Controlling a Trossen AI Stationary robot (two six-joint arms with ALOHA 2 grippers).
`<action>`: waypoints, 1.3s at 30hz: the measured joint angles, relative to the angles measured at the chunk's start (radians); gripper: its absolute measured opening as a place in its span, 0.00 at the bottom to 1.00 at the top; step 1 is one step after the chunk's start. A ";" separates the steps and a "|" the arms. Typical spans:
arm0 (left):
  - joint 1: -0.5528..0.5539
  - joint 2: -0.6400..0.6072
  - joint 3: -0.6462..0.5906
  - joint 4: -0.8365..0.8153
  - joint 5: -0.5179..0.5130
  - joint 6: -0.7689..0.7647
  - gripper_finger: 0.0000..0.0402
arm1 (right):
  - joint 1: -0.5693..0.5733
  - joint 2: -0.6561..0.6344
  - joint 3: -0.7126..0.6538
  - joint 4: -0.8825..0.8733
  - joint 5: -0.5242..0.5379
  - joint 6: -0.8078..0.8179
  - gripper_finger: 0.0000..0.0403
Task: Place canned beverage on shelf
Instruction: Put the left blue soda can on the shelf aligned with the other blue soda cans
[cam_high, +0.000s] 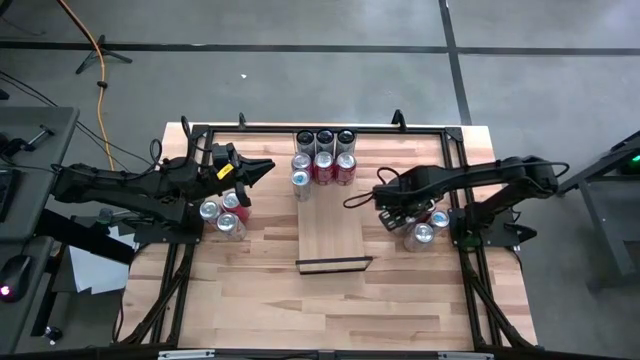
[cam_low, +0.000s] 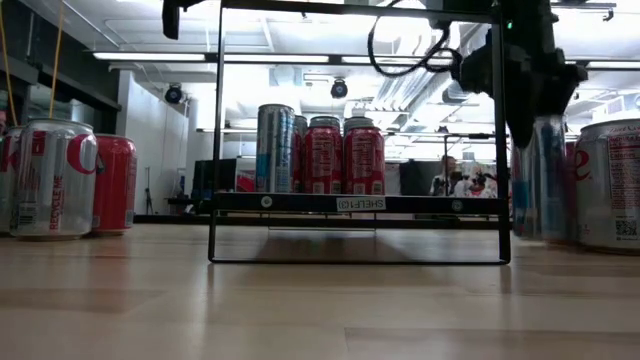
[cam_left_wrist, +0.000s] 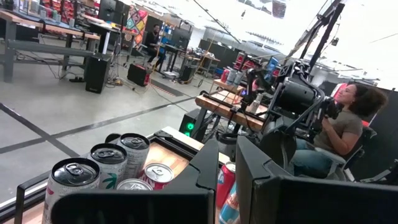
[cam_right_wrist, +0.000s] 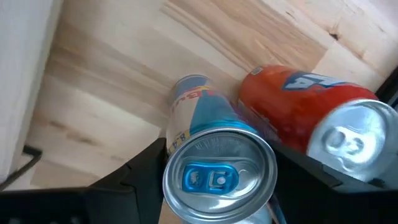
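Seven cans (cam_high: 322, 160) stand packed in three rows at the upper centre of the high view, on the far end of the shelf (cam_high: 332, 237), which leaves the near stretch by its black lip bare for more; the right gripper (cam_high: 392, 213) sits right of centre, just off the shelf's right edge, over a small cluster of waiting cans, while the left gripper (cam_high: 262, 167) points at the upper left of the shelf with its fingers pinched together and nothing between them, apparently parked clear of the work. In the low view the stocked row shows in the middle of the frame behind the black frame (cam_low: 355, 203), and at the right edge the right arm comes down over a slim blue can (cam_low: 545, 180), upright on the tabletop (cam_low: 300, 300), beside a silver can (cam_low: 608, 185). The left wrist view looks over the stocked can tops at lower left into the room, where a person (cam_left_wrist: 339, 130) sits at the right. In the right wrist view the blue can's top fills the lower centre, a dark finger (cam_right_wrist: 140, 171) on each side of it, so the jaws bracket it closely, probably mid-squeeze; whether they already press it I cannot tell. An orange can (cam_right_wrist: 298, 109) touches it at upper right, so lifting straight up seems wise.
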 joint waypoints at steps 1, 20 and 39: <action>0.000 0.000 0.000 0.000 0.000 0.000 0.01 | 0.000 -0.005 0.018 -0.020 -0.003 -0.015 0.56; 0.000 0.000 0.000 0.003 -0.011 0.027 0.01 | -0.028 0.374 0.822 -0.218 0.056 -0.440 0.56; 0.000 0.000 0.000 0.025 -0.012 0.025 0.01 | -0.018 0.647 0.966 -0.236 0.058 -0.630 0.56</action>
